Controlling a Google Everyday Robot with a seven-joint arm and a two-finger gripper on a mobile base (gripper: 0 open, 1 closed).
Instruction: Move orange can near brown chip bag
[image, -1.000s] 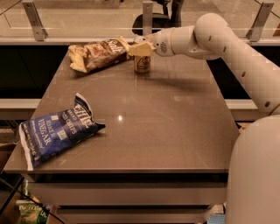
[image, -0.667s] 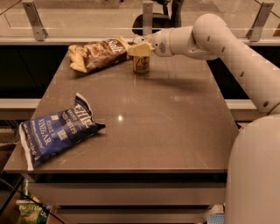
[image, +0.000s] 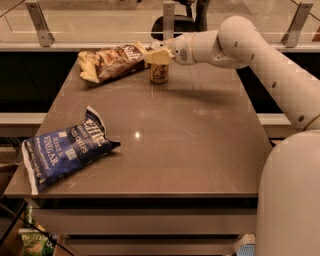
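Since I'm holding this against the shot from a second ago, the short answer is that the can has shifted slightly left. The small golden-orange metal drink can (image: 159, 75) with the dark logo is standing upright slightly further left on the grey-brown rectangular tabletop (image: 200, 140), out toward 12 o'clock near the far edge. The cream-coloured two-finger gripper (image: 157, 55) is still sitting right down on the can's top, hiding it.

The crinkled dark-brown chip bag (image: 107, 62) with the pale yellow ends is lying at about 11 o'clock on the table. Its nearer end is coming in just beside the can, at the can's 10 o'clock. I can't tell if they're actually touching, because the gripper is covering that bit.

I also can't tell whether the gripper is clamping the can or has already let it go. The white robot arm (image: 260, 55) is reaching in from 2 o'clock.

What that's telling me: the can is looking like it's already parked where the task wants it, so I'm guessing only the pull-back is left. Backing off carelessly could be tipping a light can like that.

The blue foil chip bag (image: 65, 152) with white lettering is lying way off at 8 o'clock, well apart from all this
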